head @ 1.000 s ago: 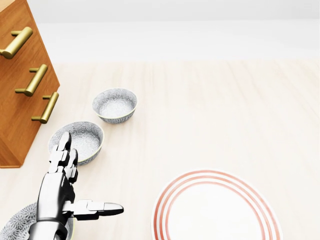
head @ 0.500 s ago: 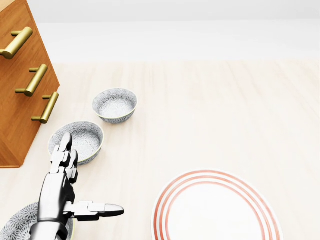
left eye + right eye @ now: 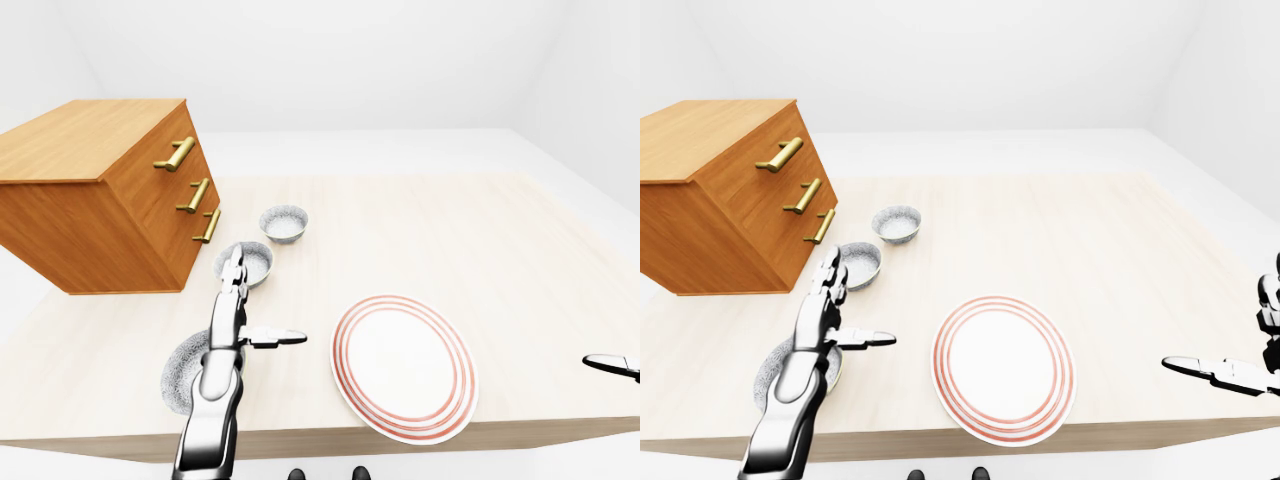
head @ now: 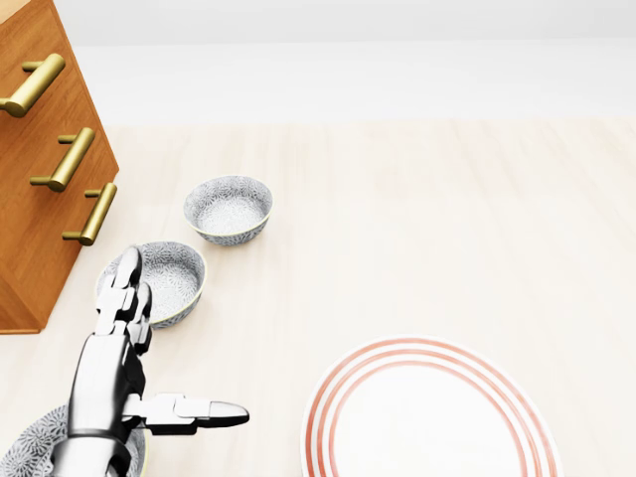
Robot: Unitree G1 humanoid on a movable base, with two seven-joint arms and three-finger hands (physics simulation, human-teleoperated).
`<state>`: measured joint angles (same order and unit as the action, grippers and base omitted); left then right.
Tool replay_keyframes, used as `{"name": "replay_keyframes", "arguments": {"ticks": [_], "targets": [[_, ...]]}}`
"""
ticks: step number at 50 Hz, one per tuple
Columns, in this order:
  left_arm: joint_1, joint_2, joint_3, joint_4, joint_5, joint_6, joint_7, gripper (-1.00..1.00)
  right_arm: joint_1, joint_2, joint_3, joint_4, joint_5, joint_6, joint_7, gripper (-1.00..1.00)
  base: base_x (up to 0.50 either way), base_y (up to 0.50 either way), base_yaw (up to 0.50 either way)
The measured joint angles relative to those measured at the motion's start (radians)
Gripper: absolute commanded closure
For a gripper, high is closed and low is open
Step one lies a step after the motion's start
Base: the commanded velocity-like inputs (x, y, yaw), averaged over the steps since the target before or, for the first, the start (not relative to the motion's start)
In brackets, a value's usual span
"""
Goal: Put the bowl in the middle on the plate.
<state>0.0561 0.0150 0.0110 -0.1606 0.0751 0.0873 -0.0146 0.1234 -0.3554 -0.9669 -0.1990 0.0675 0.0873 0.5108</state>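
Three grey patterned bowls stand in a row down the left side of the head view. The middle bowl (image 4: 159,276) lies between the upper bowl (image 4: 228,209) and the lowest bowl (image 4: 25,452), which my left forearm partly hides. A white plate (image 4: 432,412) with red rings lies at the bottom right, cut off by the frame. My left hand (image 4: 179,343) is open and empty; its fingertips (image 4: 127,266) overlap the middle bowl's near-left rim, and its thumb points right. My right hand (image 3: 1225,330) is open at the right-eye view's right edge, far from the bowls.
A wooden drawer cabinet (image 3: 100,190) with brass handles stands on the table (image 3: 450,230) just left of the bowls. The table's near edge (image 3: 400,440) runs below the plate in the left-eye view.
My left hand has crept slightly up and left in the head view, so its fingertips reach the middle bowl's rim. Bowls and plate have not moved.
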Motion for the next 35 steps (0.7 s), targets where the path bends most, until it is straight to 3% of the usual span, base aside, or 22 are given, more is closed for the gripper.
{"name": "replay_keyframes", "arguments": {"ticks": [15,35], "targets": [[-0.05,0.02,-0.018,-0.117,0.116,0.0,-0.062,-1.0,0.002,0.002,0.0,-0.002,-0.003,0.0,0.003,-1.0,0.0,0.0,0.0],[-0.116,0.058,-0.041,-0.188,0.375,0.0,-0.251,-1.0,0.004,0.006,-0.004,-0.014,-0.001,0.0,0.012,-1.0,0.0,0.0,0.0]]}}
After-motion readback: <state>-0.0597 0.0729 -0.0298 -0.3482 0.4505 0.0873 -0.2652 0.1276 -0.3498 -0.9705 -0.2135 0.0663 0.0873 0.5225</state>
